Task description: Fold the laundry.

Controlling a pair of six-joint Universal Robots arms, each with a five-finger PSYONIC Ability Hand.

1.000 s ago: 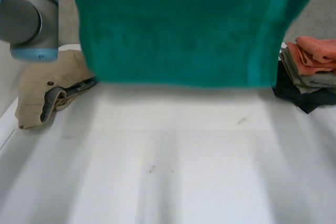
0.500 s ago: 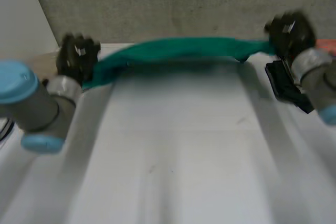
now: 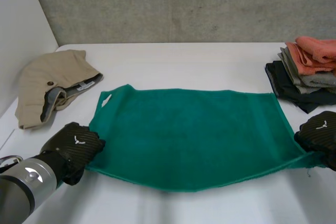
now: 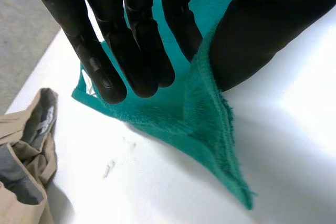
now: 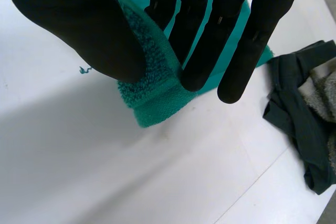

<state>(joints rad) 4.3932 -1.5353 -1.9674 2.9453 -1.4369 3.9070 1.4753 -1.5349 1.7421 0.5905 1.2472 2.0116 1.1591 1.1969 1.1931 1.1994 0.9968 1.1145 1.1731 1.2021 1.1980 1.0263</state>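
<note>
Left hand [image 3: 73, 148] low at near left corner of green towel [image 3: 189, 135], corner pinched between thumb and fingers, beige garment [image 3: 50, 85] noted beyond that corner, towel spread flat on white table [image 3: 184, 59], right hand [image 3: 319, 134] at its near right corner, pinched likewise, folded stack [image 3: 310, 69] beyond towel's right edge.

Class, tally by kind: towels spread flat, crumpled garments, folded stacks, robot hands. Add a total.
Towels spread flat: 1, the green towel
Crumpled garments: 1, the beige garment
Folded stacks: 1, the stack of folded laundry
Hands: 2, the left hand and the right hand
Total: 5
</note>
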